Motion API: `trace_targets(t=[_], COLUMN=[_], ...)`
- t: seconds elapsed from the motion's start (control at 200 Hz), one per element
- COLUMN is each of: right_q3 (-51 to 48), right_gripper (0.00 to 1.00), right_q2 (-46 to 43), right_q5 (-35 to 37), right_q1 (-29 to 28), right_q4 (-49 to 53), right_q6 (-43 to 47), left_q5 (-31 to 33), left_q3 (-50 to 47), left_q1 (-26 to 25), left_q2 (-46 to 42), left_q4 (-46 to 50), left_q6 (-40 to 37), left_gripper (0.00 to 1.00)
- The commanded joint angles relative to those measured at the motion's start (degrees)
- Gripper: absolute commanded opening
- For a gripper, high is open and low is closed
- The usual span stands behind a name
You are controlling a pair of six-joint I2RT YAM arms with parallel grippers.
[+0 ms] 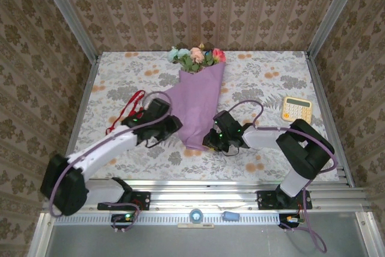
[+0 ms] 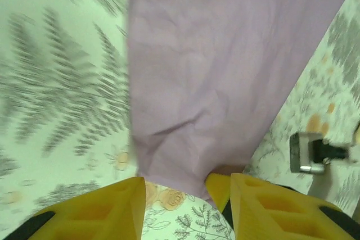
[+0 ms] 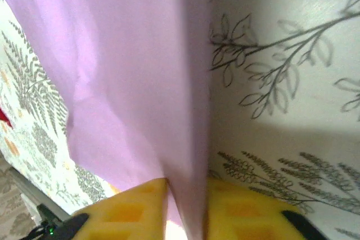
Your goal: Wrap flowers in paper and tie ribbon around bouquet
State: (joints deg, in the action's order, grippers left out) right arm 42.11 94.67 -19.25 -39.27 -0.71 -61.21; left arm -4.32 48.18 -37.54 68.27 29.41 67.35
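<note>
Nearest the bases, the left gripper (image 2: 181, 188) hovers partly open with the narrow tip of the paper (image 1: 201, 103) lying unclamped below it, while the right gripper (image 3: 185, 195) is pinched down on a fold along the cone's other edge. The thin, faintly creased lilac sheet widens from there up the floral cloth (image 1: 264, 76). The red ribbon (image 1: 125, 111) is looped on open cloth to its left, and a yellow calculator (image 1: 297, 108), its keys too small to read, sits well off to the right. The flowers (image 1: 195, 56) fan from the cone's wide mouth by the far edge.
</note>
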Motion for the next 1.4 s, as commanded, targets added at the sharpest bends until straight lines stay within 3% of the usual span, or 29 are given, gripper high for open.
trace_targets(t=[0.0, 0.055, 0.155, 0.23, 0.305, 0.64, 0.765, 1.045, 1.215, 1.305, 1.395], right_q3=[2.2, 3.3, 4.6, 5.5, 6.3, 7.9, 8.9, 10.1, 10.1, 10.4, 10.9], right_gripper=[0.43, 0.48, 0.52, 0.53, 0.53, 0.51, 0.51, 0.50, 0.48, 0.47, 0.47], right_q2=[-0.1, -1.3, -3.8, -4.9, -5.8, -8.6, -8.3, -7.6, -7.4, -7.7, -8.1], right_q5=[4.5, 6.2, 8.7, 9.7, 10.6, 11.6, 11.4, 11.4, 11.7, 12.3, 13.1], right_q1=[-0.2, -0.4, -0.4, -0.4, -0.4, -0.4, -0.4, -0.3, -0.3, -0.3, -0.2], right_q4=[8.2, 12.1, 18.9, 22.7, 25.9, 29.8, 29.8, 30.1, 30.1, 30.3, 30.9], right_q6=[2.0, 2.7, 4.6, 6.6, 8.4, 13.0, 13.7, 14.2, 13.9, 13.8, 14.1], left_q5=[1.0, 1.0, -0.6, -3.0, -2.5, 5.7, 4.2, 0.2, -0.4, -2.0, -3.9], left_q3=[-0.1, -1.1, -4.6, -7.5, -8.2, -5.7, -5.6, -3.8, -4.9, -5.7, -4.4], left_q1=[6.7, 10.9, 23.3, 32.1, 36.7, 40.2, 42.3, 42.0, 40.9, 40.0, 36.9], left_q2=[-6.0, -9.2, -14.1, -14.9, -13.3, 4.0, 8.0, 16.4, 18.8, 17.7, 12.8], left_q4=[19.9, 25.5, 31.9, 32.9, 31.7, 20.9, 14.6, 10.2, 9.7, 9.0, 11.0], left_q6=[-6.5, -9.0, -15.6, -20.8, -23.7, -21.5, -21.7, -20.6, -19.7, -18.2, -14.4], left_gripper=[0.44, 0.44, 0.45, 0.46, 0.47, 0.46, 0.44, 0.39, 0.24, 0.00, 0.00])
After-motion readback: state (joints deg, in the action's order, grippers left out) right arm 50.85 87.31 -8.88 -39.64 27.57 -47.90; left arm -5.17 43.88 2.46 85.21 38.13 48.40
